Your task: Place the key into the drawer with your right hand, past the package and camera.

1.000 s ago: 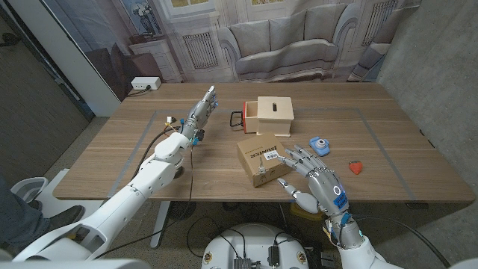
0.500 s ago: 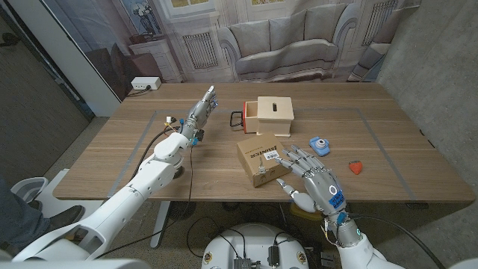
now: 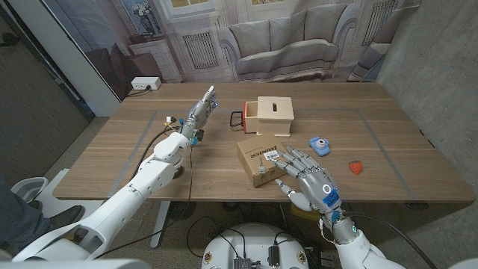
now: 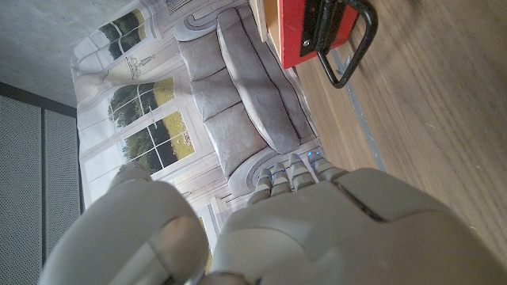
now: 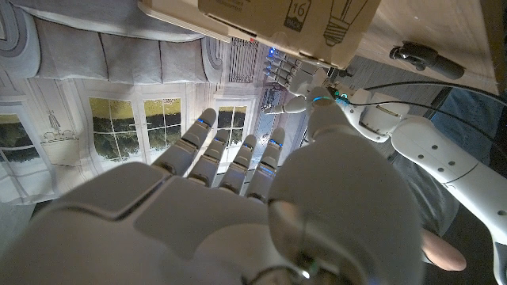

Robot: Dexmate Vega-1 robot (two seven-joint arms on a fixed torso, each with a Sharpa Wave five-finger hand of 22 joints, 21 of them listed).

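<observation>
— Where's the key?
— My small red key (image 3: 358,167) lies right of centre on the wooden tabletop (image 3: 112,161), too small to read its axis.
— Your right hand (image 3: 308,181)?
— Fingers spread, holding nothing, near the brown cardboard package (image 3: 261,159). The blue toy camera (image 3: 320,145) sits between; the red-fronted wooden drawer box (image 3: 269,116) is above. The left hand (image 3: 202,108), fingers straight, is empty.

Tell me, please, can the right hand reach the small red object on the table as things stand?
Probably yes. The red object lies on bare wood beside the right hand, whose fingers are spread and hold nothing. The blue camera stands farther back, out of the way.
</observation>
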